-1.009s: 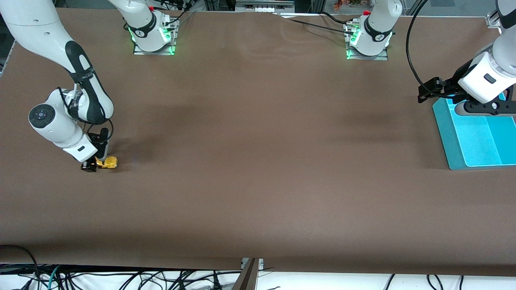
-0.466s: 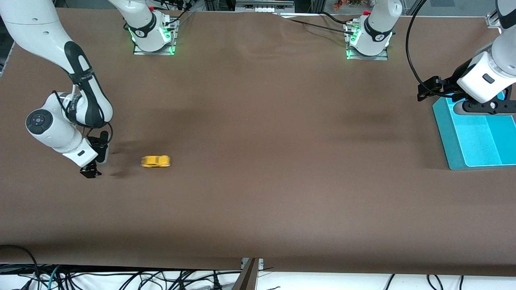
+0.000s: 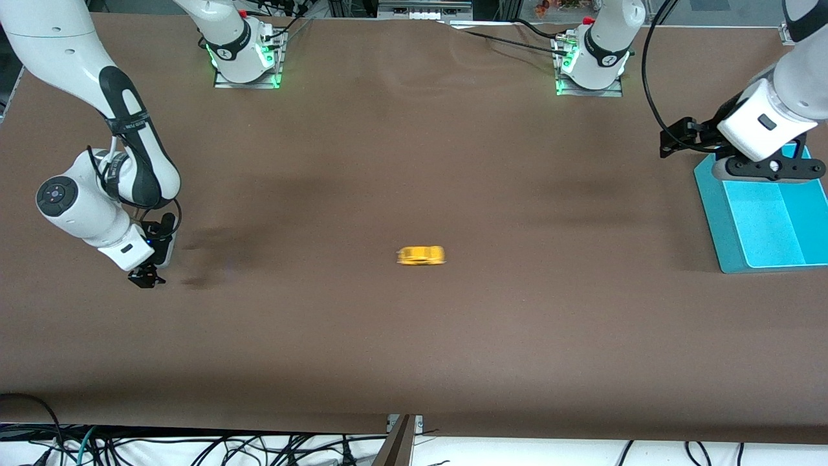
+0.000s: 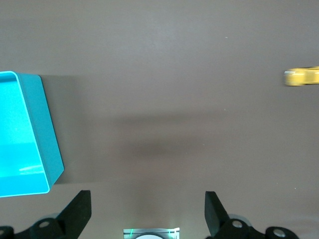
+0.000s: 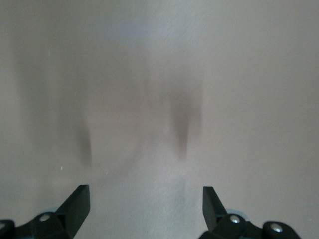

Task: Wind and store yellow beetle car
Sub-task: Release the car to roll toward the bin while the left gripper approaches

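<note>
The yellow beetle car [image 3: 420,255] runs free on the brown table near its middle, blurred by motion; it also shows small in the left wrist view [image 4: 301,76]. My right gripper [image 3: 147,277] hangs low over the table at the right arm's end, open and holding nothing; its own view [image 5: 146,211] shows only bare cloth between the fingers. My left gripper [image 3: 766,169] hovers open over the edge of the teal bin [image 3: 711,207] at the left arm's end, with nothing between its fingers [image 4: 148,214].
The teal bin [image 4: 47,149] is an open, empty box at the left arm's end. Both arm bases [image 3: 246,58] [image 3: 592,65] stand along the table edge farthest from the front camera. Cables hang below the nearest edge.
My right gripper opened and let go of the car, which rolled away across the table toward the left arm's end. The left gripper drifted slightly toward the bases.
</note>
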Available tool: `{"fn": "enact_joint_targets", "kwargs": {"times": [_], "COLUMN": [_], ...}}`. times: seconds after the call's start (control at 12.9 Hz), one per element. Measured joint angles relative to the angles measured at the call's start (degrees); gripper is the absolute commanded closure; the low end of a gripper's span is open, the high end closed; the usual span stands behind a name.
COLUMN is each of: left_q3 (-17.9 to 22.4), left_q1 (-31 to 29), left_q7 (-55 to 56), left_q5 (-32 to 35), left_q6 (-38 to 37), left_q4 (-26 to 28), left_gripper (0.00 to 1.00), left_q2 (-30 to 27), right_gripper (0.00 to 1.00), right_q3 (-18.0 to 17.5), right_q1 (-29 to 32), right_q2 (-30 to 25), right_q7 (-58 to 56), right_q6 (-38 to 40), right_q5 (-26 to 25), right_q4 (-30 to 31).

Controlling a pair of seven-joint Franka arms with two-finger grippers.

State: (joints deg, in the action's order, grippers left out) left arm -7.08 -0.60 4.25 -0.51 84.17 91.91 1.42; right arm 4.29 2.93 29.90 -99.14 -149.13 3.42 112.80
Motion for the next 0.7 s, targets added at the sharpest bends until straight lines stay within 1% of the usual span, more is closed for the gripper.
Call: {"fn": "enact_joint_targets", "kwargs": {"times": [0.16, 0.47, 0.7], "left_q3": [-0.39, -0.16, 0.09], "left_q1": [0.02, -0.18, -0.21], "left_q7": [0.0, 0.0, 0.0], "left_q5": [0.0, 0.0, 0.0], "left_q6": [-0.47, -1.16, -1.32], "left_q4": [-0.34, -0.4, -0.4], "left_gripper": [0.0, 0.0, 0.0], "left_q2": [0.0, 0.0, 0.0], "right_gripper": [0.0, 0.0, 0.0], "right_q3": [-0.85, -3.67, -4.45], "right_q1": [-0.02, -0.25, -2.66], "right_q2": [-0.79, -2.58, -3.27], "right_q7": [5.68, 22.84, 38.22], "right_q6": [4.76, 14.29, 20.59], "right_q5": [1.36, 1.45, 1.43], "right_q4": [-2.36, -7.33, -11.1]}}
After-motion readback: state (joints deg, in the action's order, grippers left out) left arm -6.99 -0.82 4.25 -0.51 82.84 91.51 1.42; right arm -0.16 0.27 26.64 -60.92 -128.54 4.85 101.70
